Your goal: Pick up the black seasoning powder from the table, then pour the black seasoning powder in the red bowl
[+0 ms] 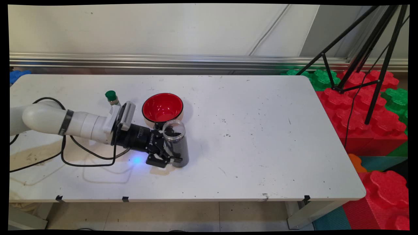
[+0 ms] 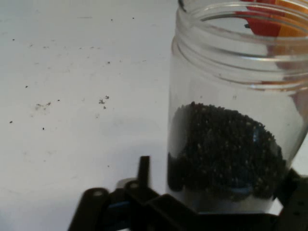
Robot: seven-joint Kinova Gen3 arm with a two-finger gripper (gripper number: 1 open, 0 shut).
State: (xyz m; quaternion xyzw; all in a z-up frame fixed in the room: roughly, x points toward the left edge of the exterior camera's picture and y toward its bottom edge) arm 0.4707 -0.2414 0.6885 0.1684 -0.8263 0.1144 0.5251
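gripper [image 1: 169, 153] closing around the open jar [image 1: 176, 143] of dark grains — jar upright on the table [image 1: 261, 137], red bowl [image 1: 162, 107] just behind, holding no grains.

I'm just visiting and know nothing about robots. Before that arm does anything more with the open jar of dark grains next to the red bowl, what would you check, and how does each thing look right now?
1. Jar between the fingers of the gripper: ok, one finger on each side in the hand view.
2. Grip actually tight on the jar: not yet, still closing.
3. Jar upright on the table: ok, mouth facing up, no lid.
4. Grains kept inside: ok, they sit well below the rim; only tiny specks lie on the table.
5. Red bowl near and empty: ok, just behind the jar.
6. Green-capped bottle clear of the arm: cannot tell, it stands close behind the wrist.
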